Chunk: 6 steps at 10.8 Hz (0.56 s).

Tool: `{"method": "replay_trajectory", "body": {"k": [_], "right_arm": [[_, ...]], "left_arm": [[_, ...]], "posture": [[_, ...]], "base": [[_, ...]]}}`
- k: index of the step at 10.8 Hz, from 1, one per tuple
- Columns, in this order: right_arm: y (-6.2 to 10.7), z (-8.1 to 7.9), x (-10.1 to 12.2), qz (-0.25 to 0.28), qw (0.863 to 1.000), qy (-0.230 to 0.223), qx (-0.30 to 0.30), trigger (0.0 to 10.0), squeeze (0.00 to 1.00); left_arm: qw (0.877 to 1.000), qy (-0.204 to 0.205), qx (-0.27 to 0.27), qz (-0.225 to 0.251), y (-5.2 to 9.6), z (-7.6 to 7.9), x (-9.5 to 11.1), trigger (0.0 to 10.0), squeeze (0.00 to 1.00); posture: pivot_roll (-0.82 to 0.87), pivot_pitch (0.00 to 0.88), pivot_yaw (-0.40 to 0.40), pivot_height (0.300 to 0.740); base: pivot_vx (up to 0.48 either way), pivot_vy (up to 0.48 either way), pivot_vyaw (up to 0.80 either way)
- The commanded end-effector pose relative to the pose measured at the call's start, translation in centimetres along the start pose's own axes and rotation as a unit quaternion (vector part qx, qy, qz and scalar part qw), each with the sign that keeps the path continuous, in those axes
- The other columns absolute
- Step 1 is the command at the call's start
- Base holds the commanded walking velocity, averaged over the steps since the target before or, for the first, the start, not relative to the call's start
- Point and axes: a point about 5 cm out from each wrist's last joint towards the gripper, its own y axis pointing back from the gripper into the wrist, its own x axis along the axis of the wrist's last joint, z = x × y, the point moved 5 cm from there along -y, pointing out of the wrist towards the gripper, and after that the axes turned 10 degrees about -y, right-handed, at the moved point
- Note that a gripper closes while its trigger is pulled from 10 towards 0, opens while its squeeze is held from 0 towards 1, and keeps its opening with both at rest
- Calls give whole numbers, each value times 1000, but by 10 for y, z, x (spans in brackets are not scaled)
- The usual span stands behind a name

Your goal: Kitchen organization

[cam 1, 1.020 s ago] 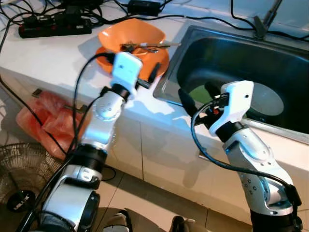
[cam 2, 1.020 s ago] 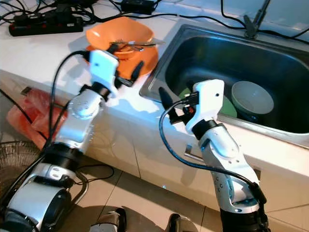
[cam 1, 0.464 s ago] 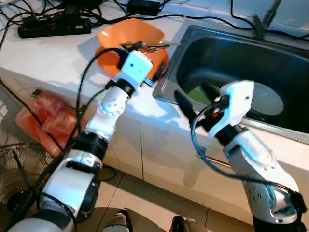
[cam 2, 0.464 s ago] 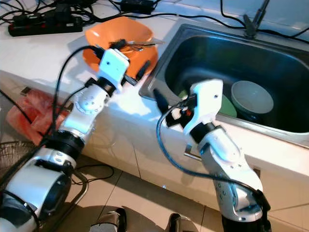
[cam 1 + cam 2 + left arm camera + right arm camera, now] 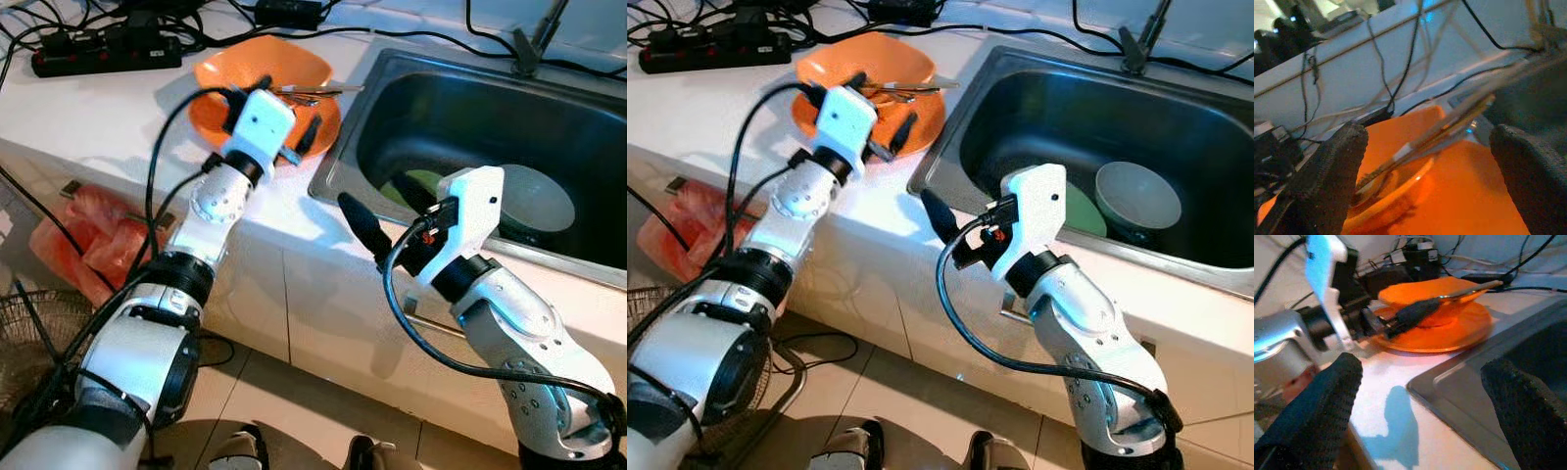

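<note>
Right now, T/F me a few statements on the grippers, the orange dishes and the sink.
1. The left gripper is open over the orange plate. True.
2. The orange bowl sits inside the sink. False: it sits on the orange plate on the counter.
3. Utensils lie across the orange bowl. True.
4. The right gripper is shut on a white bowl. False: it is open and holds nothing, by the sink's front rim.
5. The sink holds a pale bowl. True.
</note>
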Motion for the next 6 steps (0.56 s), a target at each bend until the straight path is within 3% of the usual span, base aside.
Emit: {"method": "replay_trajectory", "body": {"k": [1,3,5,6], "right_arm": [[-3,7,4,10,1000,10,-18,10000,0],[-7,12,7,17,999,10,-25,10000,0],[-12,14,10,27,999,10,-26,10000,0],[-15,15,12,34,999,13,-27,10000,0]], "left_arm": [[1000,16,13,22,-1,-3,9,10000,0],[998,31,41,47,9,-11,14,10000,0],[993,35,101,56,26,-30,14,10000,0],[987,30,149,56,45,-46,15,10000,0]], "posture": [[-79,198,4,740],[-59,181,-3,740],[-44,165,-6,740],[-34,155,-9,740]], "base": [[0,0,-481],[0,0,-800],[0,0,0],[0,0,0]]}}
